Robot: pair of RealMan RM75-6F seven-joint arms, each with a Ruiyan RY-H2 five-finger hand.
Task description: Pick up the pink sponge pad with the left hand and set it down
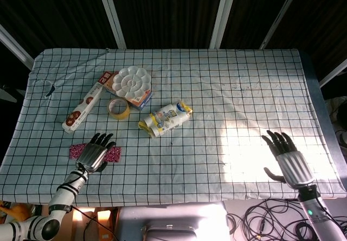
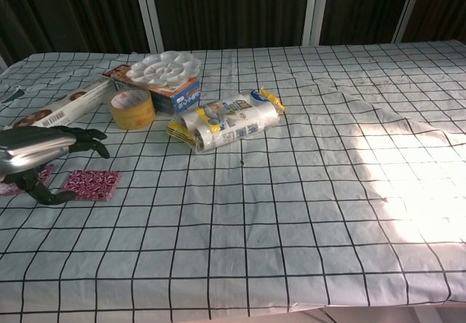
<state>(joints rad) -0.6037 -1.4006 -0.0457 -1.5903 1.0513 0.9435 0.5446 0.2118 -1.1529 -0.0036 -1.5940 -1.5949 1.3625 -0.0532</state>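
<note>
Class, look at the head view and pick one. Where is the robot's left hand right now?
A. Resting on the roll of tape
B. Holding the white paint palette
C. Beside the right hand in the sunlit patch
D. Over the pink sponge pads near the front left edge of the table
D. The left hand is open with fingers spread, above the two pink sponge pads, in front of the tape roll and the palette.

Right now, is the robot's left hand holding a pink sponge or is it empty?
Empty, it seems. The left hand hovers with fingers spread above the two pink sponge pads, which lie flat on the tablecloth.
</note>
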